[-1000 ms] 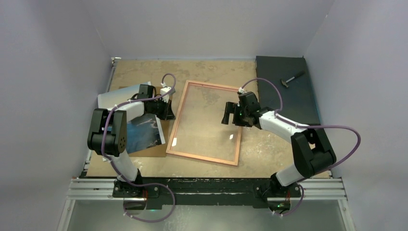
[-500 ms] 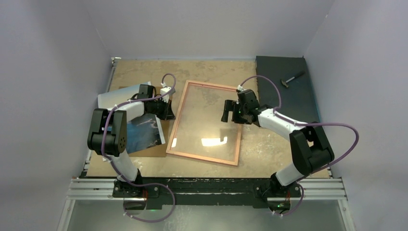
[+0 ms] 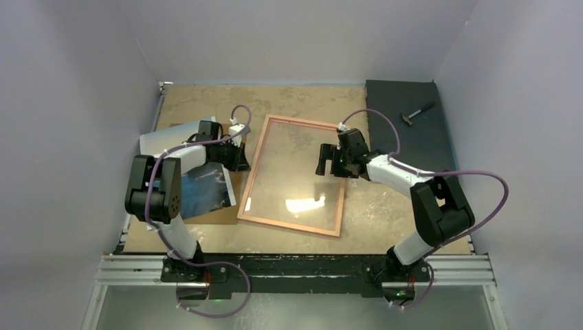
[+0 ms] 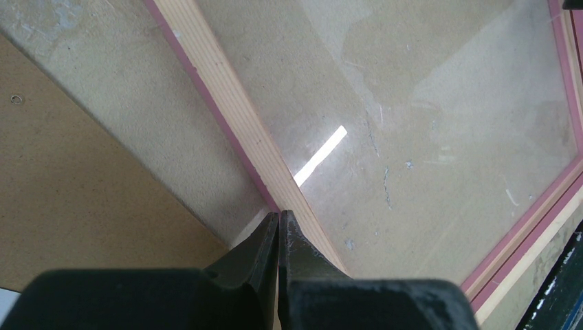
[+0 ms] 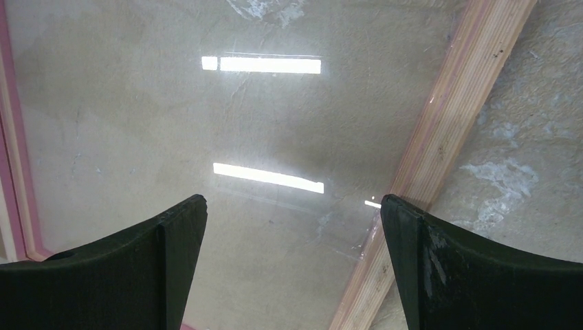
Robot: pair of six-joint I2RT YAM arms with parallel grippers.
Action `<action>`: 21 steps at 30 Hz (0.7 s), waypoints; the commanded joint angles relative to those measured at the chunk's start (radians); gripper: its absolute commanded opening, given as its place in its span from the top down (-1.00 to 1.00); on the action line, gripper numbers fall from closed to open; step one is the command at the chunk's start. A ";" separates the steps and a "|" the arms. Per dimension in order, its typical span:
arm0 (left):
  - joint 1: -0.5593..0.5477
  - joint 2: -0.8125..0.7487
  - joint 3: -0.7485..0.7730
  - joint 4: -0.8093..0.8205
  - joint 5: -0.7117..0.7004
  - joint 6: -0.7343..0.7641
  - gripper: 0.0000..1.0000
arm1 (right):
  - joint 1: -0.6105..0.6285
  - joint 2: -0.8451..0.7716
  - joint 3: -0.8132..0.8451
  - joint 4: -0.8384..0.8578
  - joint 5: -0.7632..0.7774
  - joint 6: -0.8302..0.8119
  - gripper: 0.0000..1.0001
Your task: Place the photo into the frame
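The frame (image 3: 256,172) lies flat mid-table, back side up, with a pale wood rim and a glossy pane (image 3: 295,172). The photo (image 3: 210,187), dark blue with a white border, lies to its left on a brown backing board (image 3: 223,214), partly hidden by my left arm. My left gripper (image 3: 242,162) is shut with nothing between its fingers. In the left wrist view its tips (image 4: 278,215) sit at the frame's left rim (image 4: 234,117), beside the board (image 4: 69,179). My right gripper (image 5: 292,203) is open above the pane, close to the right rim (image 5: 447,130).
A dark mat (image 3: 405,137) at the back right carries a small hammer (image 3: 417,113). Grey walls close in the left, right and far sides. A metal rail (image 3: 295,268) with the arm bases runs along the near edge.
The right gripper has shifted slightly left over the pane, and a bright reflection has spread across the pane's near part. The left arm, photo and frame have not moved.
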 commanded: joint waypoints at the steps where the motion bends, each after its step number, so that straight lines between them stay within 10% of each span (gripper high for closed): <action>1: -0.001 0.031 -0.050 -0.094 -0.062 0.051 1.00 | -0.002 0.018 0.009 0.002 0.037 -0.016 -0.98; 21: 0.010 0.022 -0.043 -0.110 -0.044 0.050 1.00 | -0.016 0.066 0.159 -0.029 0.071 -0.048 -0.98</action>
